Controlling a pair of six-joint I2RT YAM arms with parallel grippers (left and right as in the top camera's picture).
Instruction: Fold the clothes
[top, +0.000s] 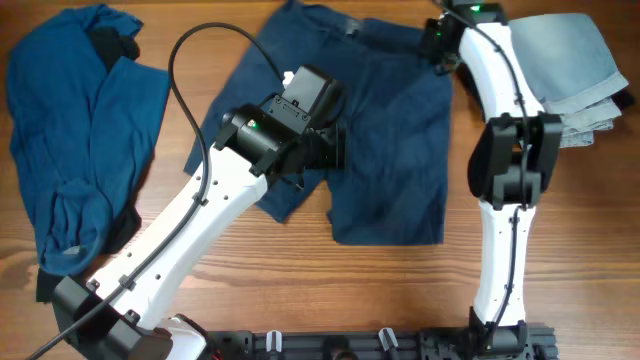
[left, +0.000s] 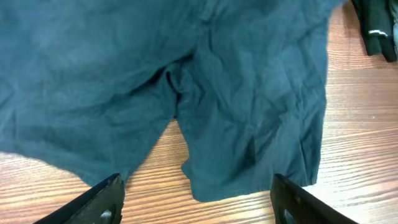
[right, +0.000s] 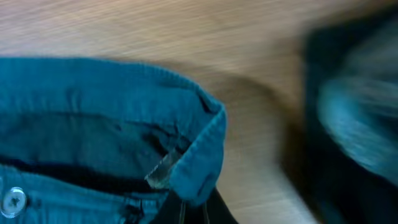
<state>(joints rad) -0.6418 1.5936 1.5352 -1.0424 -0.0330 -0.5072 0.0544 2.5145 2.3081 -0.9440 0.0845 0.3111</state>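
Dark blue shorts (top: 385, 130) lie spread on the wooden table, waistband at the far edge, legs toward me. My left gripper (top: 325, 145) is open and hovers over the crotch and leg hems of the shorts (left: 236, 112); its fingers (left: 196, 202) are wide apart with nothing between them. My right gripper (top: 438, 45) is at the shorts' far right waistband corner and is shut on the waistband (right: 199, 168), which is lifted and curled, a button showing at the left.
A crumpled blue shirt (top: 80, 130) lies at the far left. A folded stack of light grey-blue clothes (top: 575, 75) sits at the far right. A black cable (top: 185, 100) loops over the left arm. Bare wood lies in front of the shorts.
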